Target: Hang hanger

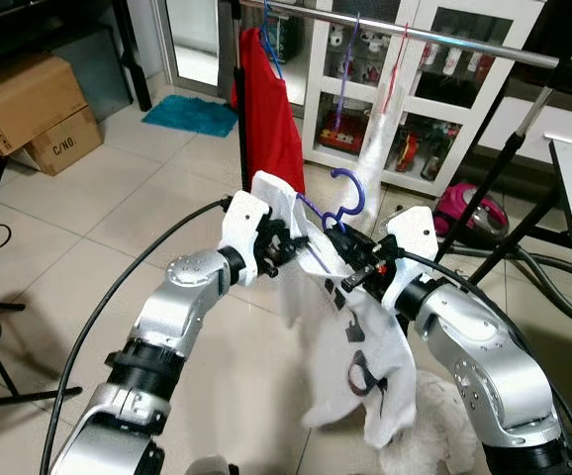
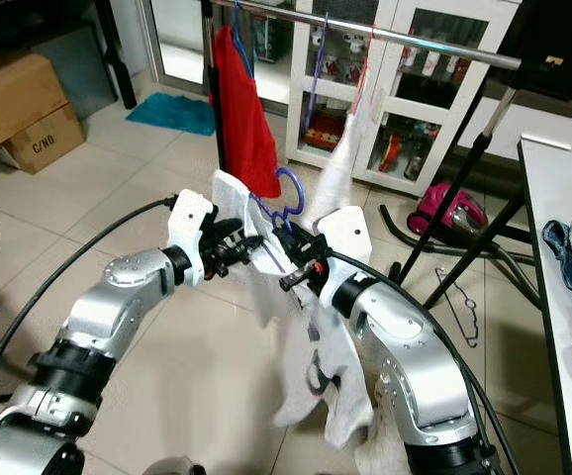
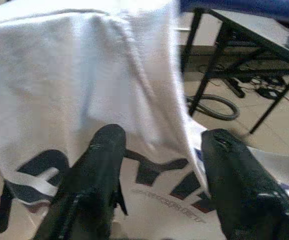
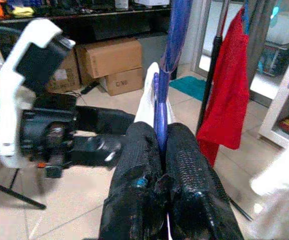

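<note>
Fingers (image 4: 184, 170) of the right gripper (image 4: 160, 150) clamp the blue plastic hanger (image 1: 350, 188) carrying a white printed shirt (image 1: 375, 366), well below the silver metal rail (image 1: 434, 38) (hook upward, ready for lifting). Left gripper (image 3: 159, 150) fingers stand open against the shirt, steadying it.

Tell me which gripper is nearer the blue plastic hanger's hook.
Right. The right gripper clamps the blue plastic hanger just below its hook; the left gripper sits farther off, at the white printed shirt.
</note>
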Motion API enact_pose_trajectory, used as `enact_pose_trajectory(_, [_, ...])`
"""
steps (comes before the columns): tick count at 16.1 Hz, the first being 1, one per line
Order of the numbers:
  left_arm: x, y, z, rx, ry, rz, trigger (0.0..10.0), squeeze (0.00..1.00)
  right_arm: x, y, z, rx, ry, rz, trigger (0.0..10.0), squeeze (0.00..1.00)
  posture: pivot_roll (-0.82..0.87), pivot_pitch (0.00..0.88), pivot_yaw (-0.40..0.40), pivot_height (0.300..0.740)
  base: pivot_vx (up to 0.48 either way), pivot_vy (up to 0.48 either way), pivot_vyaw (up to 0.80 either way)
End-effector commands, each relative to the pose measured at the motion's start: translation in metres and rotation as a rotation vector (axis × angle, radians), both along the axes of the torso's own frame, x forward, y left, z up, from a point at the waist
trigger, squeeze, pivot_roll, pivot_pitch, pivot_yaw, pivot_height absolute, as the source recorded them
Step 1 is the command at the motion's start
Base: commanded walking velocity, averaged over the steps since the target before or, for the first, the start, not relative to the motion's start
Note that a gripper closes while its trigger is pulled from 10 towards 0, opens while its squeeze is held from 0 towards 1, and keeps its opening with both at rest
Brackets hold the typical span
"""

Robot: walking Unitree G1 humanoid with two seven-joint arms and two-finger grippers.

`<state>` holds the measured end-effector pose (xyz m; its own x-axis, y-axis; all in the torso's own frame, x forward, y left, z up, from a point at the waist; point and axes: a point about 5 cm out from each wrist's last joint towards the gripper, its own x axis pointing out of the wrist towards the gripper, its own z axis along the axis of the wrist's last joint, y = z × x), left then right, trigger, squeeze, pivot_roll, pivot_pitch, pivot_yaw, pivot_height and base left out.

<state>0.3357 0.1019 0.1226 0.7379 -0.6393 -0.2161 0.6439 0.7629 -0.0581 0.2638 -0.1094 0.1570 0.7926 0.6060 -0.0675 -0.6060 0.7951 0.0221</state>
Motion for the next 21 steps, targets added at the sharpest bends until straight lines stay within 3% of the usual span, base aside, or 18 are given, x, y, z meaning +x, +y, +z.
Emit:
enact_pose_trajectory(1, [0.006,0.0,0.007,-0.015,-0.025,0.015,0.0,0.0,-0.001,0.001,0.013,0.033,-0.043,0.03,0.0,0.0,-0.03,0.0,-0.034,0.74,0.0,0.0,0.0])
enact_pose_trajectory(8, [0.01,-0.008,0.003,0.003,-0.027,-0.01,0.0,0.0,-0.003,-0.001,0.014,0.035,-0.042,0.047,0.0,0.0,-0.05,0.0,-0.03,0.74,0.0,0.0,0.0])
enact_pose_trajectory(17, [0.011,-0.006,0.003,-0.003,-0.042,0.005,0.0,0.0,-0.002,-0.003,0.014,0.034,-0.034,0.044,0.0,0.0,-0.04,0.0,-0.04,0.74,0.0,0.0,0.0])
enact_pose_trajectory(21, [0.008,-0.004,0.015,-0.014,-0.097,-0.018,0.0,0.0,0.0,-0.016,-0.009,-0.159,0.059,0.0,0.0,0.0,-0.04,0.0,-0.037,0.74,0.0,0.0,0.0])
